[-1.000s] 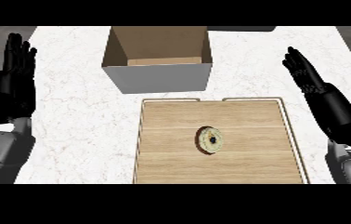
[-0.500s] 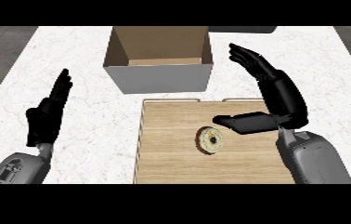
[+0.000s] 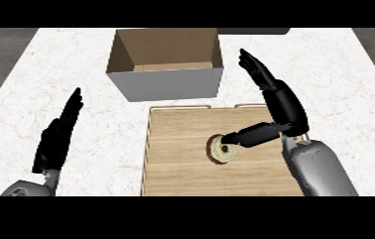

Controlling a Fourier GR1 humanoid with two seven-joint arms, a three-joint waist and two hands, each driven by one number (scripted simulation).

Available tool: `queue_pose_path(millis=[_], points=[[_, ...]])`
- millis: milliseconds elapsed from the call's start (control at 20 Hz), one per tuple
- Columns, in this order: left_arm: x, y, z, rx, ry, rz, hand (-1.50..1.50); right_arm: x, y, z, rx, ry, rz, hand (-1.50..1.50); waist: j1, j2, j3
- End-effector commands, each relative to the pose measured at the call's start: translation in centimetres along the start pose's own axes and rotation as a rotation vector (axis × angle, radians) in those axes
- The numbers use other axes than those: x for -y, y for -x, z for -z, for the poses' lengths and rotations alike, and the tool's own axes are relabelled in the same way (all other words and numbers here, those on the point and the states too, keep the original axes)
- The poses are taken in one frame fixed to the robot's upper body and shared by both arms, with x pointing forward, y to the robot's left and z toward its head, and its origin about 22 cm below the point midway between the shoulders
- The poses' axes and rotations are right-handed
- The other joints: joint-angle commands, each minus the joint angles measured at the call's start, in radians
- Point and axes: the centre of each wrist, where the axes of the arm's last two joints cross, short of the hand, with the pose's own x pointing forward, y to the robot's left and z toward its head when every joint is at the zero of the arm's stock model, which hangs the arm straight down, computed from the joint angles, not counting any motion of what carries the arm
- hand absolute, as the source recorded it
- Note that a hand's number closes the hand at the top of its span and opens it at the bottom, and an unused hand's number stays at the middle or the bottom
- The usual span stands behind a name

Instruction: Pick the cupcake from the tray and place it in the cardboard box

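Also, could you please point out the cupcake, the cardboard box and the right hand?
cupcake (image 3: 218,150): head view, on its left edge.
cardboard box (image 3: 167,83): head view, on its front wall.
right hand (image 3: 284,106): head view, on its palm.

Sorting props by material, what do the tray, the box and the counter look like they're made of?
Tray: looks like light wood, matte, with grain lines. Box: tan inside suggests cardboard, though its outer walls look grey. Counter: white with faint grey veins, probably marble or similar stone.
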Motion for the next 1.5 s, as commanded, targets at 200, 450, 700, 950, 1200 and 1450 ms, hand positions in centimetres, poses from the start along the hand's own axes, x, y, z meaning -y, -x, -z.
queue_pose_path(millis=[200, 450, 700, 950, 1200, 1450], points=[[-0.7, -0.5, -0.7, -0.014, 0.010, 0.002, 0.00, 5.4, -3.7, 1.2, -0.165, -0.381, -0.455, -1.50, 0.000, -0.008, -0.002], [-1.1, -1.1, -0.2, -0.002, -0.003, 0.007, 0.00, 4.6, -5.9, 2.1, -0.281, -0.635, -0.628, -1.50, -0.004, -0.005, -0.002], [-0.7, -0.9, -1.0, -0.014, -0.001, -0.004, 0.00, 1.2, -7.5, 0.5, -0.335, -0.752, -0.647, -1.50, -0.013, -0.004, -0.001], [0.0, -0.3, 0.2, 0.004, -0.007, 0.017, 0.00, -1.0, -5.8, -0.4, -0.398, -0.738, -0.676, -1.50, -0.012, 0.000, 0.000], [0.1, 1.1, -0.5, -0.018, 0.005, -0.009, 0.00, -2.4, -7.1, 0.2, -0.439, -0.719, -0.700, -1.50, -0.009, 0.000, 0.000], [0.0, 0.4, -1.1, -0.016, -0.002, -0.005, 0.00, -3.1, -6.5, 0.6, -0.478, -0.710, -0.749, -1.50, -0.007, 0.000, 0.000]])
